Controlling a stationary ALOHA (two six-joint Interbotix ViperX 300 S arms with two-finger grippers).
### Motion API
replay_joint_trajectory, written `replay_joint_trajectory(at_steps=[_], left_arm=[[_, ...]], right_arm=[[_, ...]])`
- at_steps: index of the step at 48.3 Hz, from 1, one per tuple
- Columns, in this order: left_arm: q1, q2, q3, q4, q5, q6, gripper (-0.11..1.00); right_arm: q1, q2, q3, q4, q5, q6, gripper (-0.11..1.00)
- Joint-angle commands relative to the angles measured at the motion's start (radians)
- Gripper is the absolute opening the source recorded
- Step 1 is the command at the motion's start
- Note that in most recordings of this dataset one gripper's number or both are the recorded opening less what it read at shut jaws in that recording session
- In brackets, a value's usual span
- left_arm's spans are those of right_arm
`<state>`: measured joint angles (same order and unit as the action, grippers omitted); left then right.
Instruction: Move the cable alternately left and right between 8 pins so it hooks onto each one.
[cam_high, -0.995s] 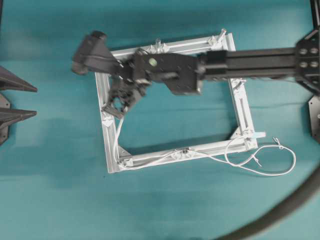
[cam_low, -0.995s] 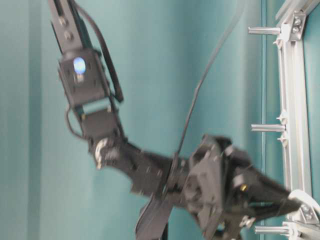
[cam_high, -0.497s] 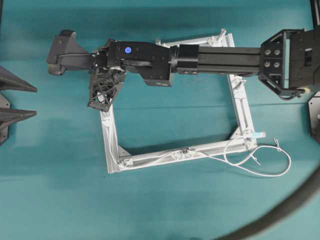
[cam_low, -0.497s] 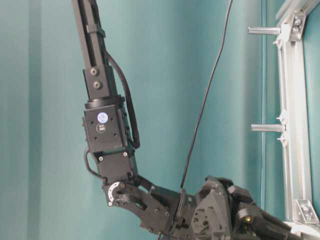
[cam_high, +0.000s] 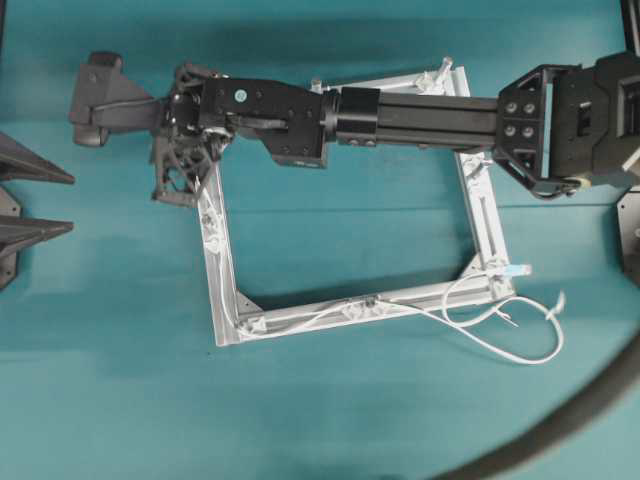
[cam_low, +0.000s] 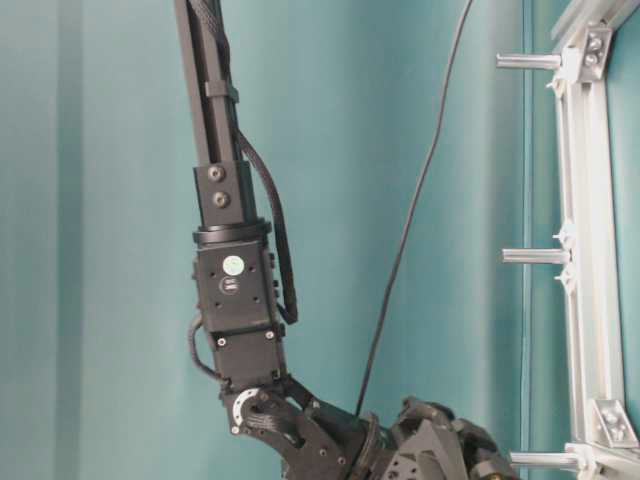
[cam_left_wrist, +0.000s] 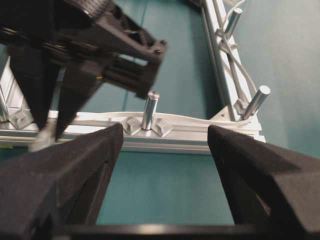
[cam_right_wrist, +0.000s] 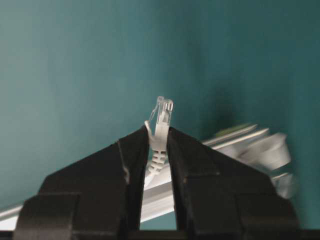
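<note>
The square aluminium frame (cam_high: 483, 215) lies on the teal table with the pins at its corners and side middles, such as one pin (cam_high: 445, 68) at the far right corner. The white cable (cam_high: 300, 319) runs from a loose loop at the right along the near rail, round the near-left corner and up the left rail. My right gripper (cam_high: 172, 192) reaches across to the frame's far-left corner. It is shut on the cable's connector plug (cam_right_wrist: 161, 122). My left gripper (cam_high: 72, 204) waits open at the left edge, facing the left rail's middle pin (cam_left_wrist: 149, 110), which the cable (cam_left_wrist: 200, 120) passes.
A thick dark hose (cam_high: 570, 415) curves across the near-right corner of the table. The right arm (cam_low: 235, 290) stands tall in the table-level view, with a thin black wire beside it. Three pins (cam_low: 535, 256) stick out from the frame there.
My right gripper has carried the cable end from the left rail's middle up and left to the far-left corner. The loose loop at the right has drawn in. The left gripper stays still.
</note>
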<state>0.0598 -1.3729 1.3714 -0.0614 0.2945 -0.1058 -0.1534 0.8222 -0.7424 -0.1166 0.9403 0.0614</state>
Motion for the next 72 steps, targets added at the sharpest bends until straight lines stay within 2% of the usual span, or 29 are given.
replay_joint_trajectory(at_steps=[1,5,12,26,30,35,42,48,51,60,67,72], left_arm=[[-0.003,0.008,-0.011,0.003,-0.006,-0.009,0.78],[-0.003,0.008,-0.011,0.002,-0.006,-0.009,0.78],[-0.002,0.006,-0.011,0.002,-0.006,-0.009,0.78],[-0.003,0.008,-0.011,0.002,-0.006,-0.009,0.78],[-0.003,0.008,-0.011,0.002,-0.006,-0.009,0.78],[-0.003,0.006,-0.009,0.002,-0.006,-0.009,0.78],[-0.003,0.008,-0.011,0.002,-0.006,-0.009,0.78],[-0.003,0.008,-0.011,0.002,-0.006,-0.009,0.78],[-0.003,0.008,-0.011,0.002,-0.006,-0.009,0.78],[-0.003,0.008,-0.011,0.002,-0.006,-0.009,0.78],[-0.003,0.008,-0.011,0.002,-0.006,-0.009,0.78],[-0.003,0.006,-0.011,0.003,-0.006,-0.009,0.78]], right_arm=[[-0.011,-0.029,-0.035,-0.063,-0.04,0.006,0.14],[-0.02,-0.028,-0.035,-0.123,-0.064,0.044,0.14],[-0.048,-0.018,-0.035,-0.202,-0.129,0.17,0.14],[-0.084,0.005,-0.035,-0.247,-0.166,0.336,0.14],[-0.086,0.005,-0.035,-0.276,-0.161,0.393,0.14],[-0.084,0.005,-0.035,-0.359,-0.143,0.482,0.14],[-0.069,-0.003,-0.034,-0.511,-0.1,0.615,0.14],[-0.049,-0.009,-0.032,-0.617,-0.078,0.683,0.14],[-0.044,-0.014,-0.028,-0.649,-0.066,0.712,0.14],[-0.041,-0.041,0.034,-0.676,-0.043,0.807,0.14],[-0.028,-0.074,0.101,-0.699,-0.08,0.839,0.14],[-0.015,-0.1,0.152,-0.739,-0.074,0.868,0.14]])
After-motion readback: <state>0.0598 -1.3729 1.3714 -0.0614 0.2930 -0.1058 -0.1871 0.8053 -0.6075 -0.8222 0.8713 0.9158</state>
